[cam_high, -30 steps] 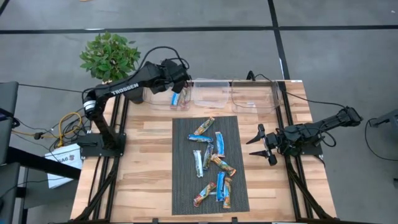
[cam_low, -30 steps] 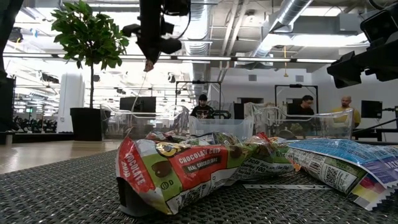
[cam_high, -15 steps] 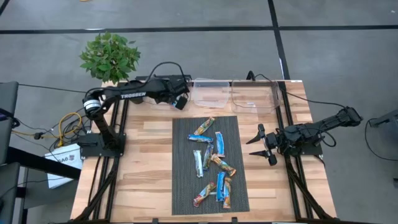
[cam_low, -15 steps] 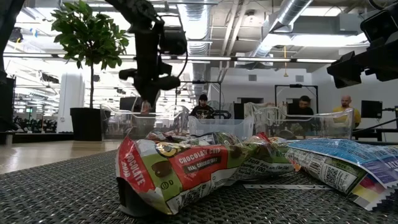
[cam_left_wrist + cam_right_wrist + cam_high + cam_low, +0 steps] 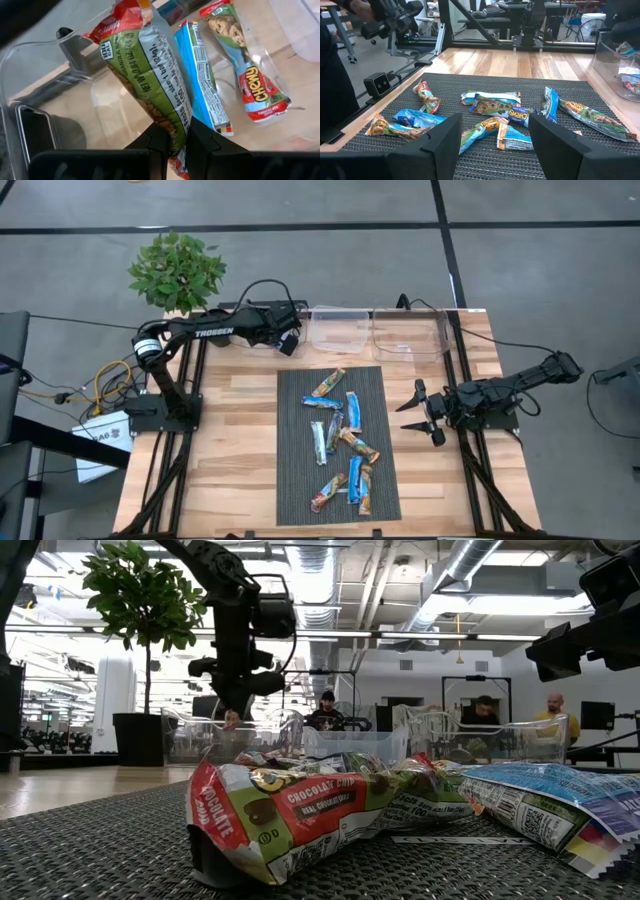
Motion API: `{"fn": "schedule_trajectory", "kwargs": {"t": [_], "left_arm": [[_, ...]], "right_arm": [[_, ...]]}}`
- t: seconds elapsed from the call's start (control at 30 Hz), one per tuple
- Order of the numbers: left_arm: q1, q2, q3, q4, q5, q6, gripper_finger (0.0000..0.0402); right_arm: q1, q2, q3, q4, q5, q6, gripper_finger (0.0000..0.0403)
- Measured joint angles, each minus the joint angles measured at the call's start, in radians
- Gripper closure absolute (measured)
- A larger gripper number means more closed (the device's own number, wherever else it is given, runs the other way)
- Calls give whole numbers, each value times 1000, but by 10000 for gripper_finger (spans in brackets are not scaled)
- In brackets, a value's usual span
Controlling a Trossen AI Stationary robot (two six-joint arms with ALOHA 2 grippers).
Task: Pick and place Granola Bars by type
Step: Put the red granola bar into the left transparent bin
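My left gripper is down inside the leftmost clear bin at the table's far edge, shut on a green and red granola bar. A blue bar and a green-red "Chewy" bar lie flat on that bin's floor. Several more granola bars, blue, orange-brown and silvery, lie scattered on the dark mat in the table's middle. My right gripper waits open at the mat's right side, clear of the bars. My left gripper pinches the green and red bar between its two fingers near one end. The fingers slant down from above and lie along the bar. The bar sticks out tilted beyond the fingertips, its red crimped end farthest away; whether that end touches the bin, I cannot tell.
Two more clear bins stand in a row to the right of the left one. A potted plant stands off the table's far left corner. People sit in the room behind.
My left gripper has gone down from above the leftmost bin into it, tipping more steeply downward, and has stayed shut on the bar. The bar has come down with it from hanging above the bin's rim to inside the bin.
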Motion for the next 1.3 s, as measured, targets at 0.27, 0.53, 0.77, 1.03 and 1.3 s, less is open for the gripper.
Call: {"fn": "schedule_trajectory", "kwargs": {"t": [0.27,0.53,0.77,1.03,1.3], "left_arm": [[17,0,0,0,4,-2,369],[27,0,0,-2,49,-6,321],[27,0,-1,-2,49,-7,281],[27,0,-1,-1,48,-8,274],[15,-1,-1,64,56,0,274]], "right_arm": [[0,0,0,0,0,0,182],[0,0,0,0,0,0,182],[0,0,0,0,0,0,182],[0,0,0,0,0,0,182],[0,0,0,0,0,0,182]]}}
